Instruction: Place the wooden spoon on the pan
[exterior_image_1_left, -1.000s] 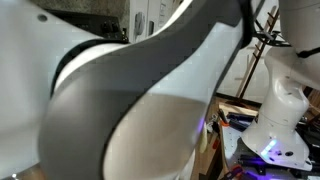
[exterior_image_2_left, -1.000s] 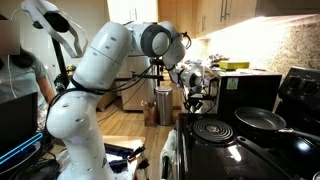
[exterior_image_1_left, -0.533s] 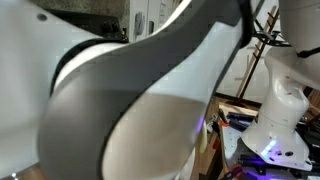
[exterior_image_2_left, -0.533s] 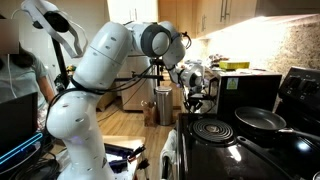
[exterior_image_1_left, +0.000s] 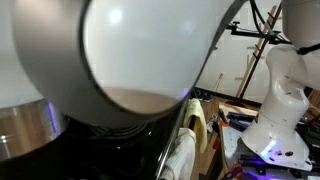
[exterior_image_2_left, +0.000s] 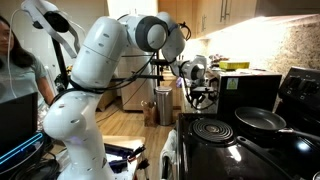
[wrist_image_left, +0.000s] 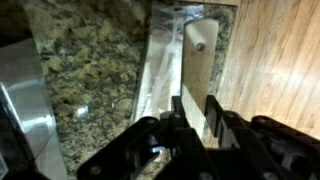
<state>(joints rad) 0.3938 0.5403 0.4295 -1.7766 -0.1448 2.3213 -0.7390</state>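
Observation:
In the wrist view my gripper (wrist_image_left: 197, 108) is shut on the flat light-tan handle of the wooden spoon (wrist_image_left: 199, 55), whose end has a small hole. In an exterior view the gripper (exterior_image_2_left: 199, 94) hangs in the air over the counter beyond the far edge of the stove, left of the pan. The pan (exterior_image_2_left: 258, 120) is round and dark grey and sits on the back right burner, with its dark handle (exterior_image_2_left: 292, 130) pointing right. The spoon's head is not visible in any view.
A black coil burner (exterior_image_2_left: 212, 129) lies left of the pan. Speckled granite (wrist_image_left: 85, 70) and wooden floor (wrist_image_left: 280, 60) fill the wrist view. My arm (exterior_image_1_left: 130, 50) blocks most of an exterior view. A person (exterior_image_2_left: 10, 50) stands far left.
The arm's upper joints have swung and risen, and the gripper has lifted slightly with the spoon. The arm now covers the exterior view differently.

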